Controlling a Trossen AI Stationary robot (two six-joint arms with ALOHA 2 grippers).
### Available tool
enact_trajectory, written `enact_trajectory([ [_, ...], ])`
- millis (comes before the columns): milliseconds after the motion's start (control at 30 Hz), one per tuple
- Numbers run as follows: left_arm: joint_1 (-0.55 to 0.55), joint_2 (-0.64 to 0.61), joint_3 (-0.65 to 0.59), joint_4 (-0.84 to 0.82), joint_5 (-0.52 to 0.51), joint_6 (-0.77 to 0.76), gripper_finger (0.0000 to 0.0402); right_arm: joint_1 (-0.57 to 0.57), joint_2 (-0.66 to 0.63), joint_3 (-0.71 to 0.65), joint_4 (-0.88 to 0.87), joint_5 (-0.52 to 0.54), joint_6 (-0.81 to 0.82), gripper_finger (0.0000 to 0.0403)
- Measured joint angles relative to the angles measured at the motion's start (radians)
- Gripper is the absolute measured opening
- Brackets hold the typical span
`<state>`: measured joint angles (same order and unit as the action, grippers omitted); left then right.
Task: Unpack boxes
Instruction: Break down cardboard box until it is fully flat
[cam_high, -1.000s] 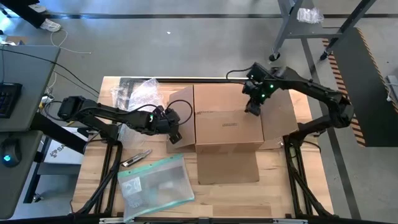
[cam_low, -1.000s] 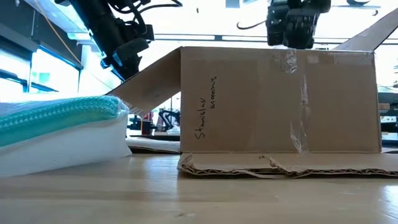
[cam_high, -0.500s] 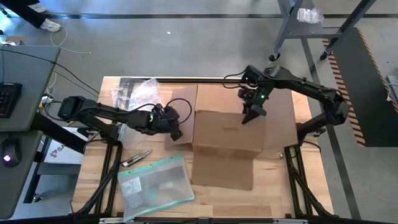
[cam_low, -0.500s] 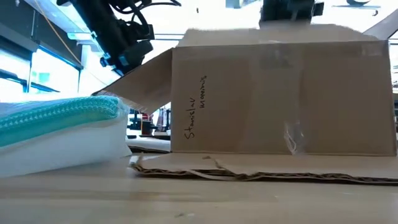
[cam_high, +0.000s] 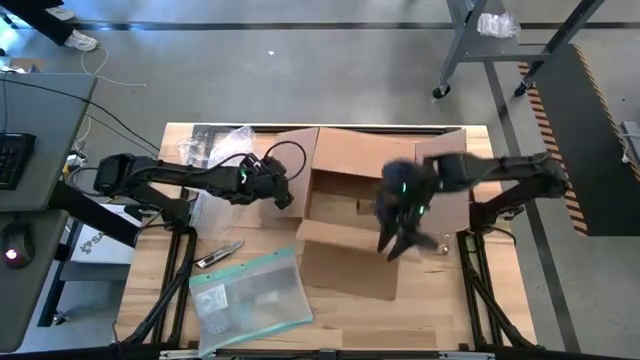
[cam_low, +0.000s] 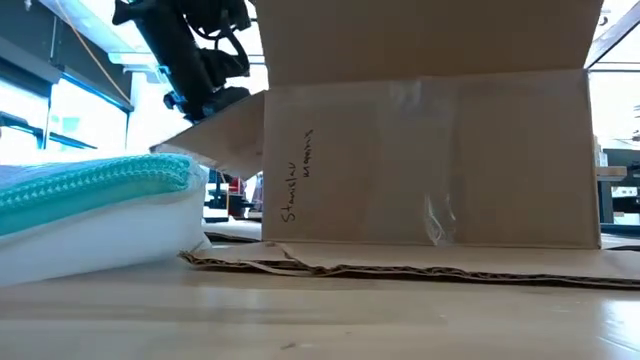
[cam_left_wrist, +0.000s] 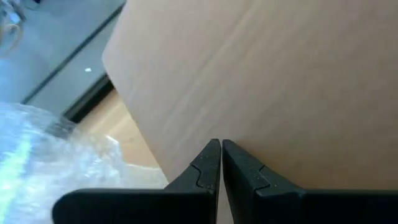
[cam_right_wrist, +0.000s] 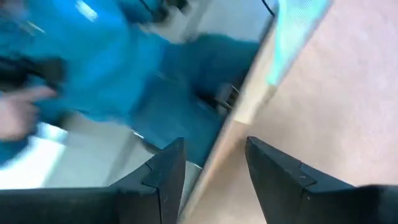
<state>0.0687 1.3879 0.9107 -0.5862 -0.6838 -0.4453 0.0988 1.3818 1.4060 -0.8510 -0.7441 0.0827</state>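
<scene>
Box: brown cardboard box (cam_high: 350, 205) at centre of the high view, flaps spread, top open.
Left gripper: left gripper (cam_high: 283, 195) at the box's left flap (cam_left_wrist: 261, 81), fingers pressed together against the cardboard.
Right gripper: right gripper (cam_high: 398, 243) blurred over the box's lower right edge, fingers (cam_right_wrist: 163, 180) spread.
Lower left: clear plastic pouch (cam_high: 250, 296).
Upper left: bubble wrap (cam_high: 222, 150).

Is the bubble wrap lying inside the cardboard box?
No. In the high view the bubble wrap lies on the table, outside and to the left of the open cardboard box.
</scene>
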Motion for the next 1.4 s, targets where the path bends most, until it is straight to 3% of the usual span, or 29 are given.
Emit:
enact_trajectory([
  [133, 0.003, -0.059, 0.023, 0.002, -0.014, 0.061, 0.0, 0.106, 0.04, -0.091, 0.041, 0.149, 0.029, 0.0156],
  [300, -0.068, -0.171, 0.116, 0.06, 0.028, 0.186, 0.0, 0.145, 0.075, -0.202, 0.155, 0.172, 0.085, 0.0156],
  [433, -0.126, -0.21, 0.119, 0.303, 0.307, 0.331, 0.0, 0.144, 0.067, -0.177, 0.17, 0.254, 0.071, 0.0156],
  [567, -0.166, -0.159, 0.089, 0.46, 0.532, 0.347, 0.0, 0.144, 0.042, -0.083, 0.155, 0.378, -0.031, 0.0156],
  [633, -0.178, -0.119, 0.084, 0.443, 0.537, 0.328, 0.0, 0.144, 0.03, -0.038, 0.127, 0.509, -0.067, 0.0156],
  [767, -0.185, -0.029, 0.083, 0.347, 0.5, 0.285, 0.0, 0.121, 0.023, 0.026, 0.051, 0.931, -0.095, 0.0156],
  [833, -0.189, 0.01, 0.083, 0.313, 0.498, 0.259, 0.0, 0.094, 0.023, 0.027, -0.006, 1.075, -0.12, 0.0156],
  [1033, -0.208, 0.069, 0.09, 0.298, 0.486, 0.246, 0.0, -0.009, 0.029, -0.128, -0.045, 1.167, -0.235, 0.0156],
  [1133, -0.214, 0.071, 0.09, 0.291, 0.481, 0.246, 0.0, -0.021, 0.029, -0.246, 0.071, 1.335, -0.353, 0.0156],
  [1300, -0.214, 0.068, 0.087, 0.282, 0.484, 0.27, 0.0, -0.02, 0.03, -0.4, 0.362, 1.76, -0.562, 0.0156],
  [1400, -0.214, 0.069, 0.087, 0.276, 0.492, 0.272, 0.0, -0.025, 0.027, -0.403, 0.482, 1.883, -0.642, 0.0156],
])
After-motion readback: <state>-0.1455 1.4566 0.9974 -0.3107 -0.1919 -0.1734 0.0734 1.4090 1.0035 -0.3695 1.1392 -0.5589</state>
